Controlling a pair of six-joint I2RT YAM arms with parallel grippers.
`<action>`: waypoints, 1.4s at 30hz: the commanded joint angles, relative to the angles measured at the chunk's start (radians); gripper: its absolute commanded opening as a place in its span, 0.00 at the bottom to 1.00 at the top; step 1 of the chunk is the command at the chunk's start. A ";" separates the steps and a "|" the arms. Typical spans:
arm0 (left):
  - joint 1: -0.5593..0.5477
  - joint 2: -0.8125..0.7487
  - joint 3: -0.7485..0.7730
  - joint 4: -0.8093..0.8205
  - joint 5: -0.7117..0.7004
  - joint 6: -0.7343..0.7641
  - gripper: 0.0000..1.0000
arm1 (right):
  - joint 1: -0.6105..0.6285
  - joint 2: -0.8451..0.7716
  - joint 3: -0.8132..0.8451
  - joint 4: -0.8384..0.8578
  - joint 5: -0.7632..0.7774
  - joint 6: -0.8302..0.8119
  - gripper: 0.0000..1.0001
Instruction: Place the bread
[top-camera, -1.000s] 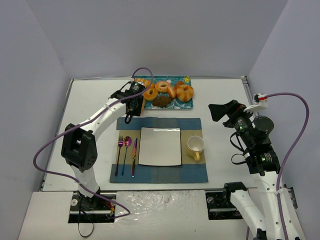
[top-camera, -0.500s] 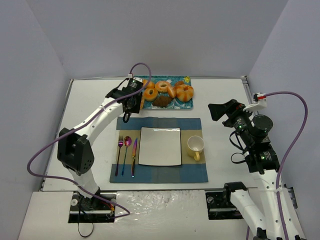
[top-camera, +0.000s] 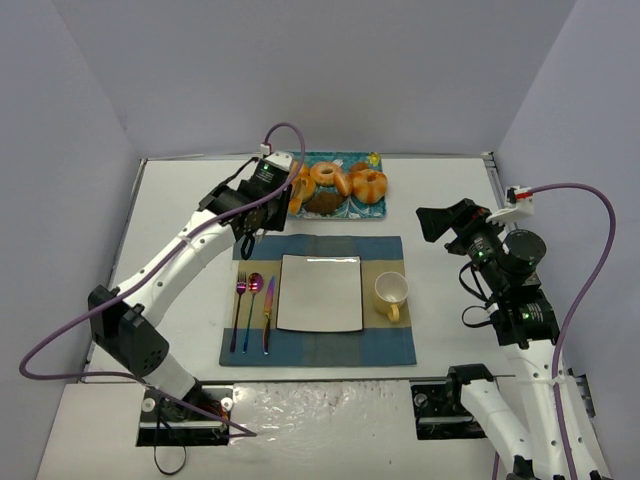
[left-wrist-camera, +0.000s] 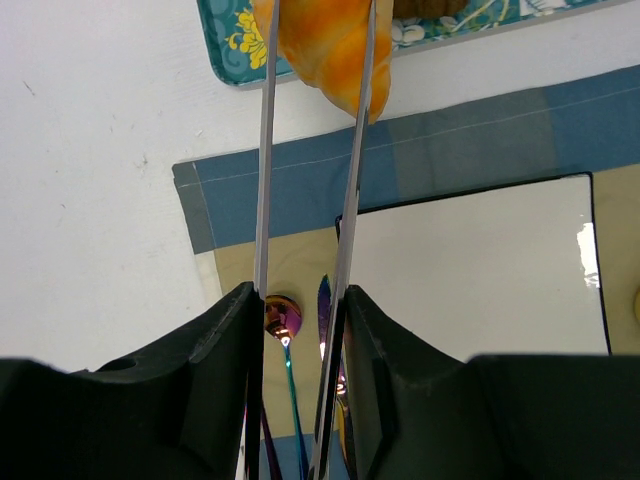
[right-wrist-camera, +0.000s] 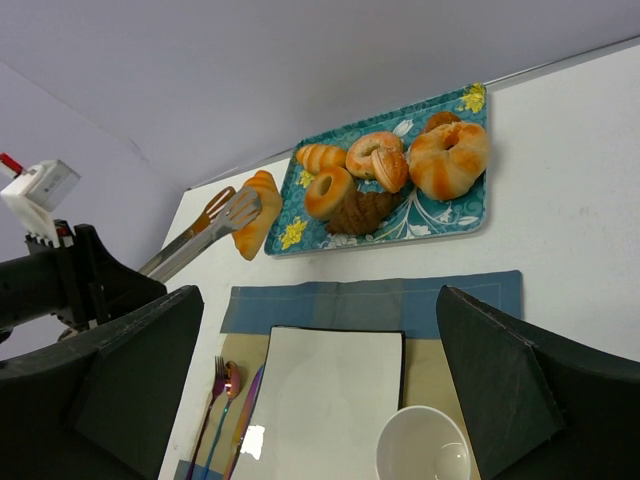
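This looks like a lab robot bench rather than a home, though little shows beyond the enclosure. A white table is boxed in by bare grey walls. A left arm and a right arm are mounted at its near edge, with purple cables looping free. A tidy place setting (mat, plate, mug, cutlery) and a tray of pastries sit laid out like props.

White surface — plain lavender-grey walls rise behind it and off both its sides. Even, soft light; glossy crinkled strip along the surface's near edge shows glare.
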 joint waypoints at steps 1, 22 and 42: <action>-0.060 -0.102 -0.011 0.003 -0.037 -0.005 0.12 | -0.003 0.008 0.005 0.089 -0.004 0.003 1.00; -0.453 -0.260 -0.277 -0.036 -0.120 -0.140 0.12 | -0.003 0.026 0.015 0.094 0.001 -0.012 1.00; -0.566 -0.259 -0.389 0.020 -0.123 -0.251 0.12 | -0.003 0.054 0.023 0.094 -0.008 -0.020 1.00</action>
